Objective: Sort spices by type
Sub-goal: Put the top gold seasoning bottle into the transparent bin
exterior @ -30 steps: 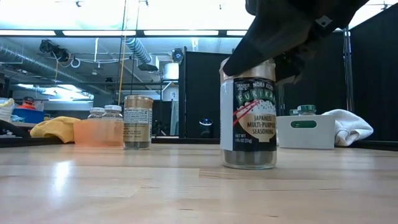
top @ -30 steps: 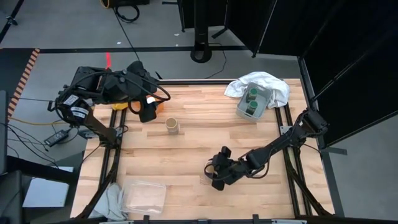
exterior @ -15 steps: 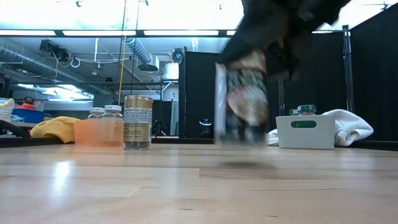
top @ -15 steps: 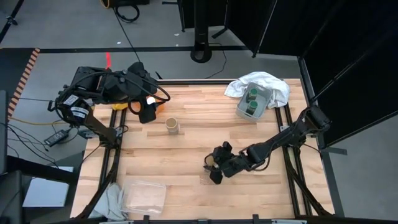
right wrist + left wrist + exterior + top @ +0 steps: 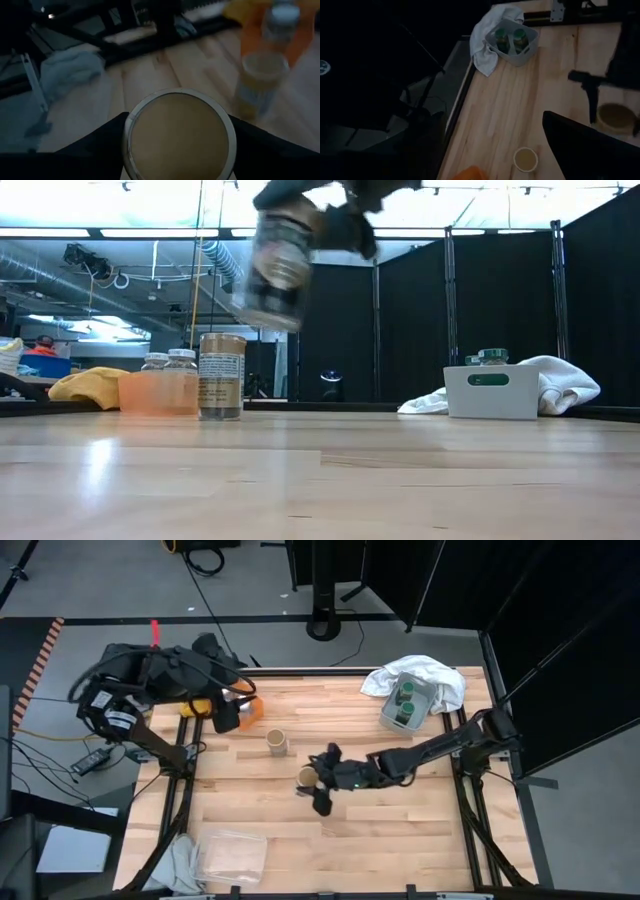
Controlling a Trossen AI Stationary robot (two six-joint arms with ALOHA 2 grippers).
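The right gripper (image 5: 308, 778) has its fingers clamped round a tan-lidded jar (image 5: 179, 134) just under the lid, carried clear above the tabletop (image 5: 300, 825). Likely glass: rigid, smooth, breakable, best gripped round the body. The left gripper (image 5: 228, 716), fingers open and empty, hovers by the orange tray (image 5: 158, 393). Six jars: two tan-lidded, the second (image 5: 277, 743) standing mid-table; two green-lidded in the grey tray (image 5: 387, 720); two white-lidded in the orange tray.

The setting is a robotics lab or test workshop. A wooden table (image 5: 300, 730) stands on a grey floor inside a metal frame, with two dark arms mounted at its sides and black curtain partitions (image 5: 500, 320) closing off the bay. The low view shows an industrial ceiling with strip lights (image 5: 300, 232), exposed ducting (image 5: 215, 260) and pipework, while cables (image 5: 40, 735) trail across the floor beside the table and a stand base (image 5: 323, 625) sits behind it.
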